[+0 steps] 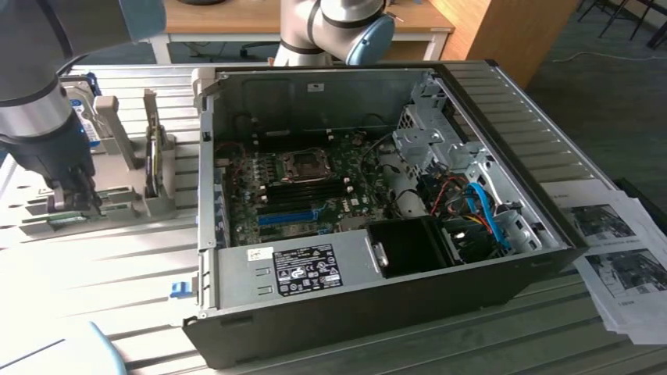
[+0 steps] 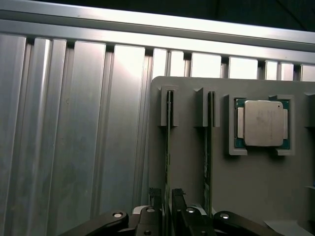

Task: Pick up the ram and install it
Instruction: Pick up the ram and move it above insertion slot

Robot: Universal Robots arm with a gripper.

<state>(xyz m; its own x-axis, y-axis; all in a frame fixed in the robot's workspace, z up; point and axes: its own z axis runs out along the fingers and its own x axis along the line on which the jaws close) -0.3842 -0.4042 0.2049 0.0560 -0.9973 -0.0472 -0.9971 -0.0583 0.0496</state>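
Ram pick-up, grip stage: claw astride the stick, nothing pinched yet

Claw (image 2: 166, 206): spread, with one of its fingers (image 2: 156, 199) on each side of a stick. Narrow gaps both ways, nothing clamped. Set low over a rack at the exterior view's left, well apart from the computer.

Ram (image 2: 169, 142): thin green board standing upright on edge in a rack groove, running away from the claw between the fingers. Not lifted.

Second stick (image 2: 210, 147): same kind, parallel, in the neighbouring groove, near the finger on that side.

Rack (image 2: 246, 191): grey block with grooves and end posts. Processor chip (image 2: 264, 123) lying flat in its own pocket beyond the second stick.

Table (image 2: 74, 128): ribbed aluminium beneath the rack.

Computer (image 1: 365, 266): case open, circuit board (image 1: 302, 187) exposed, bright blue slot (image 1: 287, 217) on it. Papers (image 1: 615, 250) at the exterior view's right.

Handling notes, by judgement:
- Centre on the ram before closing, for even contact on both flat faces and no tipping in the groove.
- Go deep enough for a firm bite, but stop short of the rack floor.
- Keep clear of the second stick, which is easily nudged by the nearer finger.
- Close gently, since the board is thin and apt to flex or slip.
- Hold square to the groove, with no twist against the posts.
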